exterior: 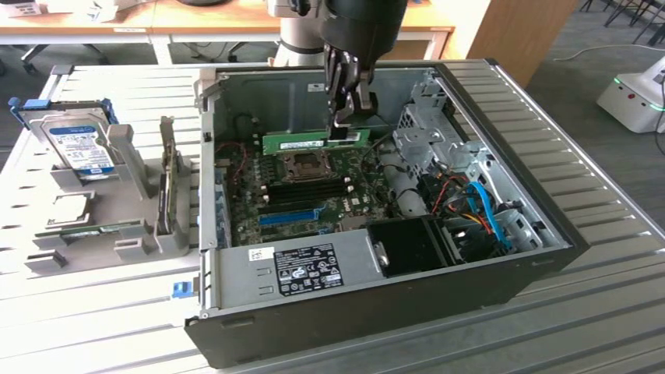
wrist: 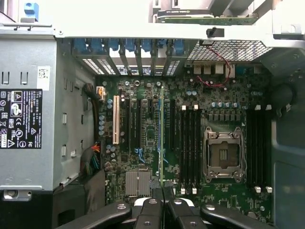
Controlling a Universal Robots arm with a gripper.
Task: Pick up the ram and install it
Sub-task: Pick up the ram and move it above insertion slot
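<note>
Slatted table (exterior: 613, 312), open case (exterior: 364, 312) lying flat so its board (exterior: 311, 175) faces up. Gripper (exterior: 351, 125) fingers pinch ram (exterior: 301, 142) near one end, edge down over the board, parallel to slots (exterior: 307, 189) for insertion

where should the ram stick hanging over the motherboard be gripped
Probably by its upper long edge, coming from above, with the pads on its two flat faces. The ram stick stands on edge, thin and flat, and its lower edge faces the motherboard, so that edge should stay free. The pincer is shut on it this way, towards the exterior view's right end.
</note>
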